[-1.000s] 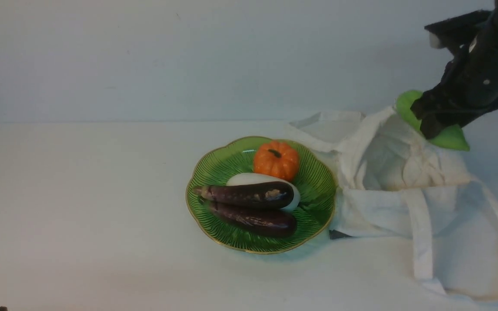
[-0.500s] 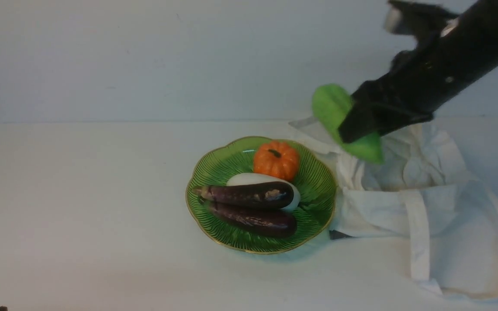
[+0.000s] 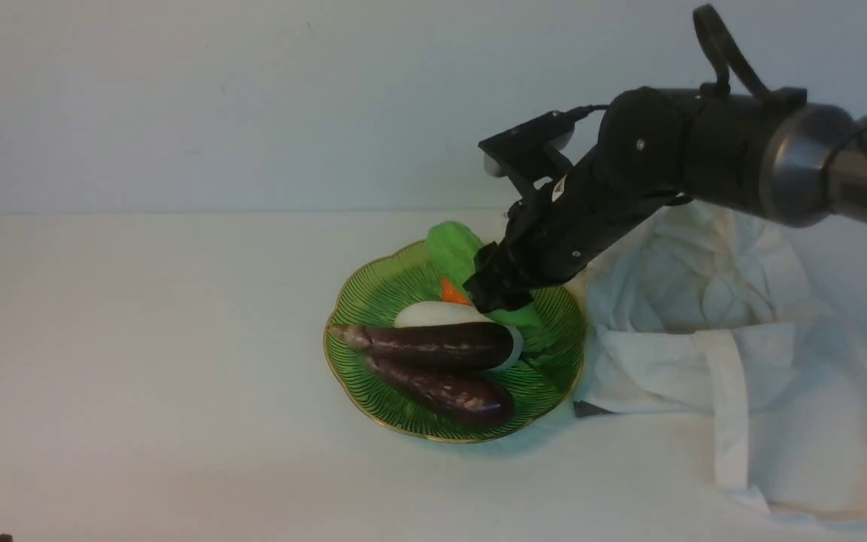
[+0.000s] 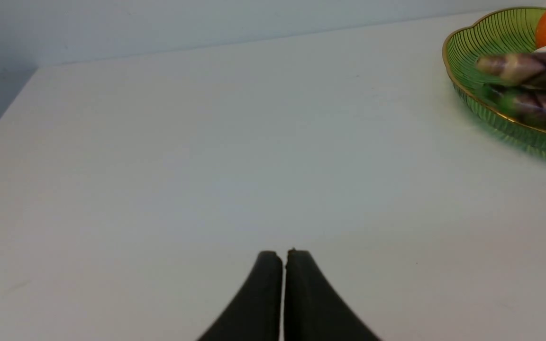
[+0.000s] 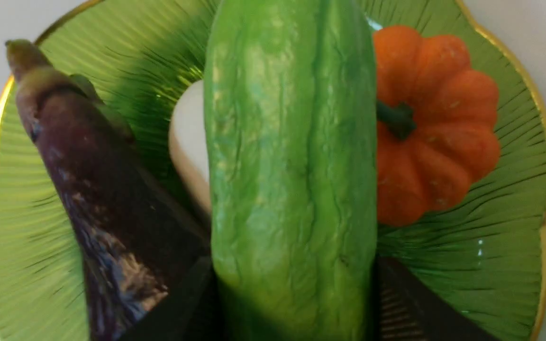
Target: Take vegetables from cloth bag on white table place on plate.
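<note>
Green, ridged cucumber point(image 5: 292, 166) sits lengthwise between the jaws of the right gripper point(image 3: 497, 297), which clamp its middle from both sides; one end points far and left; it hangs over the far part of the plate point(image 3: 332, 354), above the pumpkin point(image 5: 434, 123), beyond two eggplants point(image 3: 433, 346); it looks light, firm, slightly slick, best gripped across its narrow width; the left gripper point(image 4: 283, 265) is pinched closed, empty, over the table point(image 3: 140, 339).
</note>
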